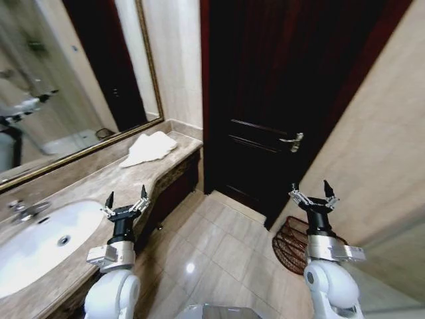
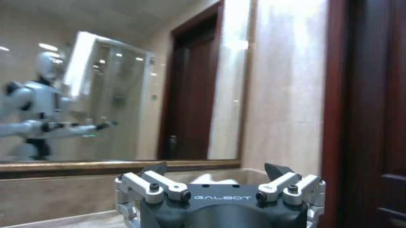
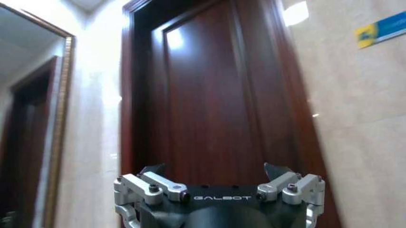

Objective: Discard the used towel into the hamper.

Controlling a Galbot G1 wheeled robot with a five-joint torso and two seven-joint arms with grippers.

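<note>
Towel point(image 1: 150, 147) sits crumpled at the far end of the vanity counter point(image 1: 106, 183), against the wall corner by the mirror's point(image 1: 73, 80) edge, untouched, nothing gripping it. Going left to right from where I stand: sink basin point(image 1: 40, 239) with faucet point(image 1: 23, 211) at near left, marble counter running away from it, towel at the far end. Left gripper point(image 1: 125, 201) hovers above the counter's front edge, just right of the basin, pointing up and forward, fingers spread wide, nothing between them; well short of the towel. Left wrist view confirms it: left gripper point(image 2: 216, 173) spread, and a pale lump beyond it that looks like the towel point(image 2: 212, 179) low on the counter ahead. Then open floor tile point(image 1: 219, 246), then the dark wood door point(image 1: 279, 100) with its lever handle point(image 1: 292, 141), shut. Right gripper point(image 1: 312, 194) is held up at roughly matching height, fingers also spread and empty; right wrist view shows the right gripper point(image 3: 216, 172) facing the door. Hamper point(image 1: 291, 244) stands on the floor against the right wall, just below and behind the right arm, partly hidden by it; can't tell if it holds anything. Status: nothing done yet as far as I can judge. Left to do: reach towel, pinch it, carry across to hamper, drop.
</note>
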